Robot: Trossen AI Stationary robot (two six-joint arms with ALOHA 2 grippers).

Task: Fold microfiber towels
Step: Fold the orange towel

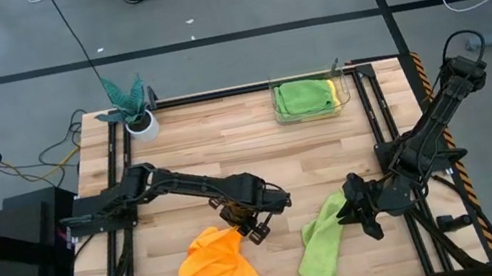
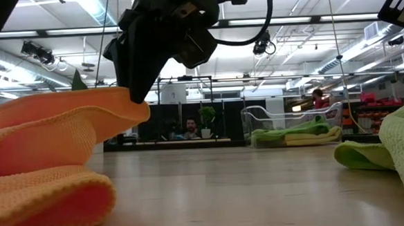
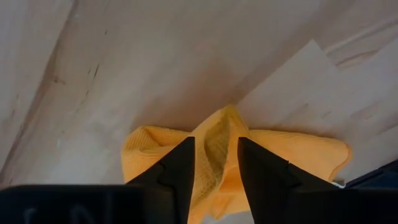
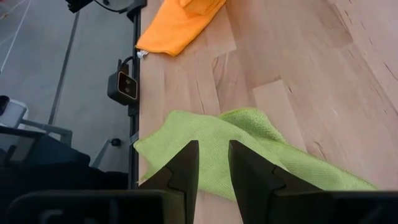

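- The left gripper sits at the upper corner of the orange towel, near the front edge of the table; its wrist view shows a raised ridge of that cloth between the two fingers, which are still open around it.
- The orange towel lies rumpled, partly doubled over itself.
- The right gripper hovers over the upper end of a lime green towel, to the right of the orange one; its jaws stand a narrow gap apart with green cloth showing between them, and they do not grip it.
- A clear bin at the back edge holds more folded towels, green with a yellow edge.
- A teal plant in a white pot stands at the back left corner.
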